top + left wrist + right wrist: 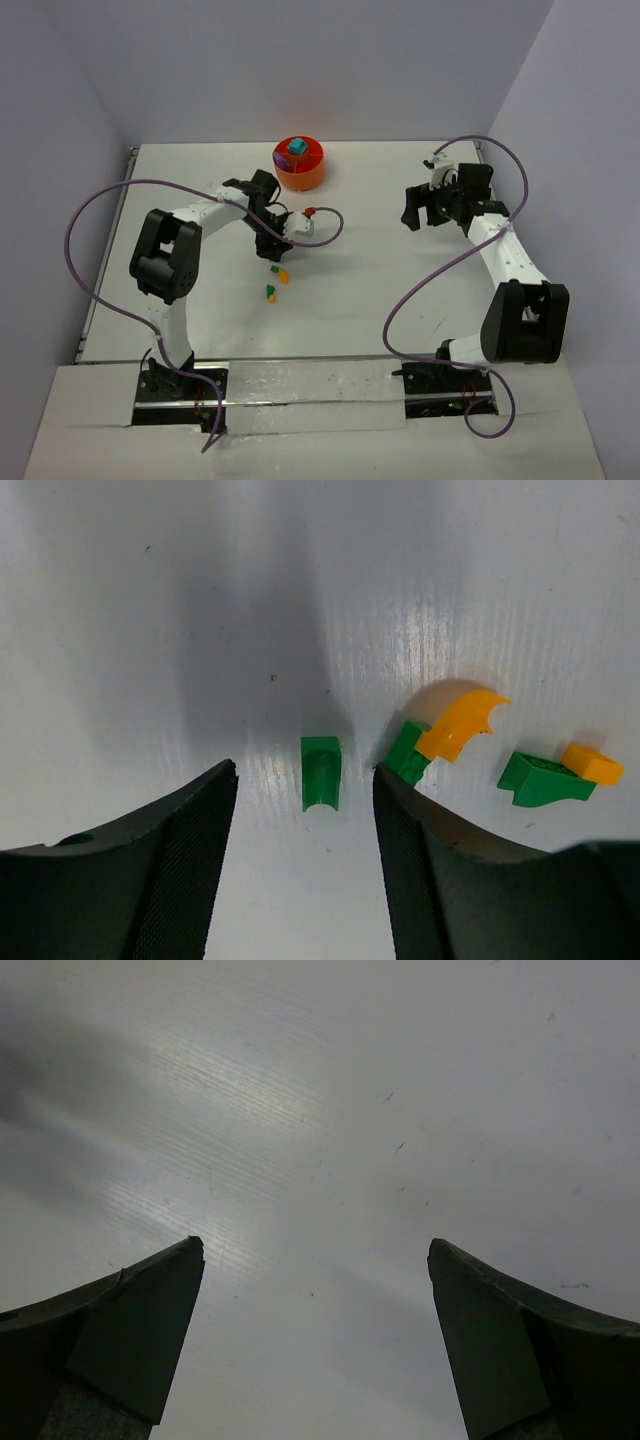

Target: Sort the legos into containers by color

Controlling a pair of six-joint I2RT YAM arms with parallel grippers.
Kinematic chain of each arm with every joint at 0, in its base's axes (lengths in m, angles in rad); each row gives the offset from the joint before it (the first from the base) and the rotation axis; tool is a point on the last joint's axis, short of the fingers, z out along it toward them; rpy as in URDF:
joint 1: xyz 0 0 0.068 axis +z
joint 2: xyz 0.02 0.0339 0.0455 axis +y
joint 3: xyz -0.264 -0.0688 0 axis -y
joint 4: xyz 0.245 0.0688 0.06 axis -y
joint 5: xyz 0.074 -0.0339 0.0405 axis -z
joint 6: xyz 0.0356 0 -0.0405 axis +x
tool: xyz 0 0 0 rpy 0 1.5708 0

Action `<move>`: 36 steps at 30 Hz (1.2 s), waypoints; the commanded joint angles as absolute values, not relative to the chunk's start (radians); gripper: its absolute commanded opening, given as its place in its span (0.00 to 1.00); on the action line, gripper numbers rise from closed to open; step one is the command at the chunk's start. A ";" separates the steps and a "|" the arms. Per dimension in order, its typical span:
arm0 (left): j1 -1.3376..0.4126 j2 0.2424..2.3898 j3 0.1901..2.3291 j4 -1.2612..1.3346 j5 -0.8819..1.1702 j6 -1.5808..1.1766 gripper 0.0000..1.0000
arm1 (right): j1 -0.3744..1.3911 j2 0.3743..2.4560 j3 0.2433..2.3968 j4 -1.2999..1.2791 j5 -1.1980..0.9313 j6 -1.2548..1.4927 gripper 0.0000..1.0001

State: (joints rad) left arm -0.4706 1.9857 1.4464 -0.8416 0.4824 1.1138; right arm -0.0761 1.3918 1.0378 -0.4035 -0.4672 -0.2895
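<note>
The left claw (pixel 303 768), half open, is straddling a green plastic brick (pixel 321 772) on the white bench (pixel 150 630) (not gripping yet); the right claw (pixel 315 1245) is gaping, empty. The round orange plastic tub (pixel 300 181) is holding a teal brick (pixel 296 148); most of the sorting is waiting.

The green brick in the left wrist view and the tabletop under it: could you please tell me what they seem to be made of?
The green brick looks like moulded hard plastic, smooth and glossy, with even colour and crisp edges. The tabletop is a white semi-gloss sheet, probably plastic or laminate; fine parallel ridges catch the light, perhaps corrugated board.
</note>
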 commanded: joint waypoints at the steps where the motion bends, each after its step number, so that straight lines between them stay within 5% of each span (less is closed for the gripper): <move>1: -0.478 2.002 1.469 -0.828 0.492 1.123 0.60 | -0.074 1.363 1.034 -0.364 -0.461 -0.312 1.00; 24: -0.471 1.997 1.459 -0.826 0.477 1.100 0.16 | -0.075 1.384 1.045 -0.370 -0.448 -0.315 1.00; 28: -0.413 1.972 1.591 -0.922 0.596 1.011 0.01 | -0.075 1.381 1.055 -0.379 -0.455 -0.301 1.00; 36: -0.257 2.008 2.024 -1.026 0.819 0.788 0.00 | -0.075 1.385 1.081 -0.385 -0.482 -0.254 1.00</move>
